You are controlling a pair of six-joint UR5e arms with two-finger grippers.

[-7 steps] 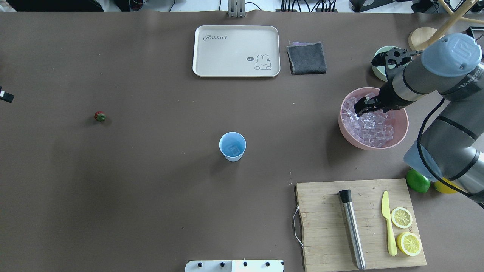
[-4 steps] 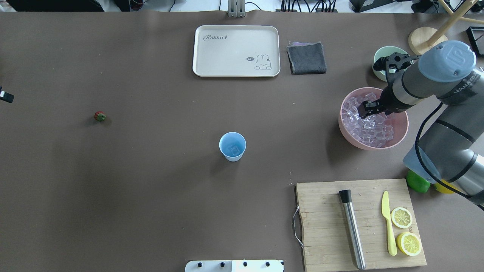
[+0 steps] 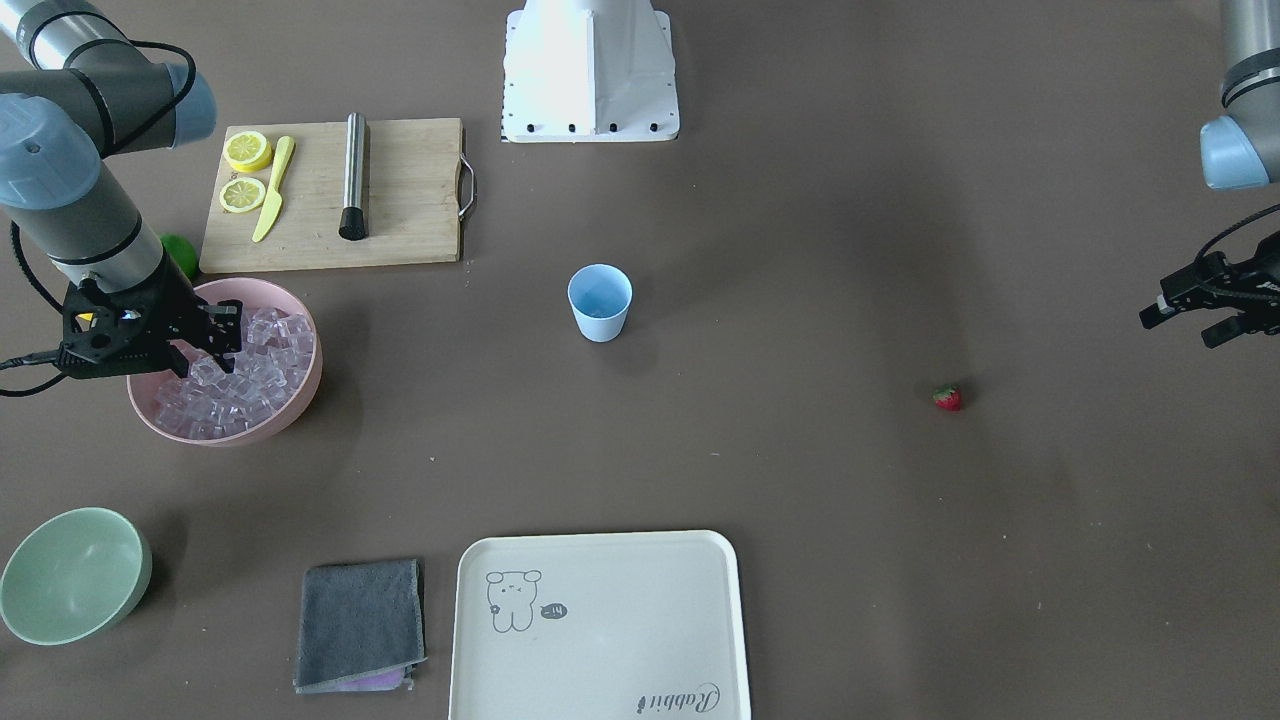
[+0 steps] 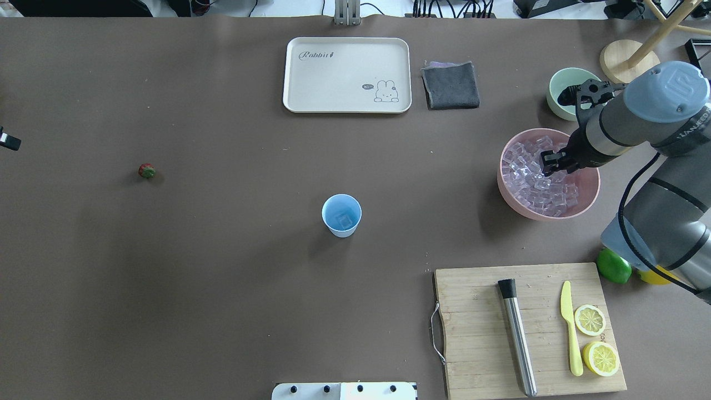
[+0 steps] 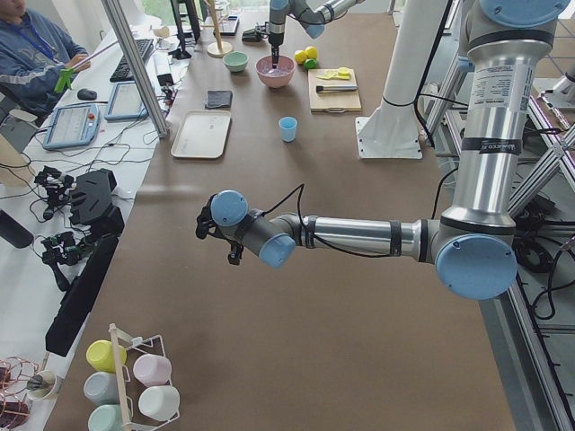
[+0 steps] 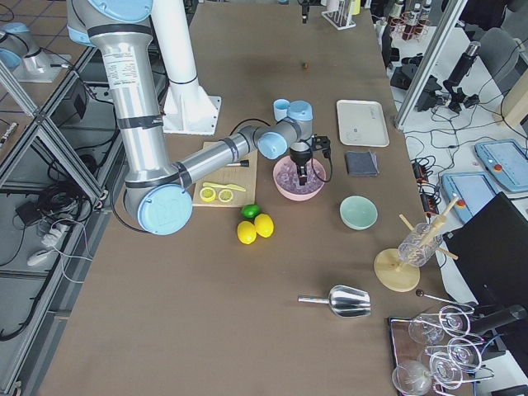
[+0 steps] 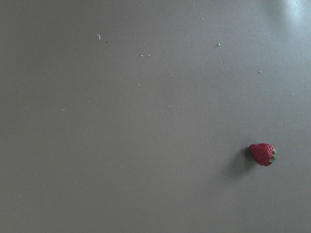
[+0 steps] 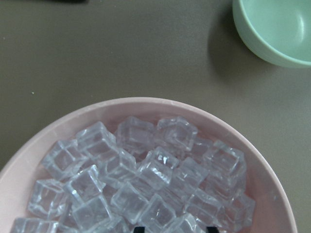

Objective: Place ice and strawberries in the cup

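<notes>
Shifted rightward over pink bowl (image 4: 508,201) at frame right, right gripper (image 4: 549,163) hangs w/ jaws apart above ice (image 4: 541,191): hard, slick, light cubes, prob. best pinched across flat faces.

**Lighting and image quality.** Bright, diffuse light fell from above. The cup (image 4: 341,215) cast a soft, faint shadow just beside it on the matte table (image 4: 222,289). Focus was sharp both near the cup and far from it.

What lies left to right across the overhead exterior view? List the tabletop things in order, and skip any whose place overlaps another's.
Going rightward: strawberry → light blue cup → grey folded cloth → pink bowl holding the ice.
</notes>
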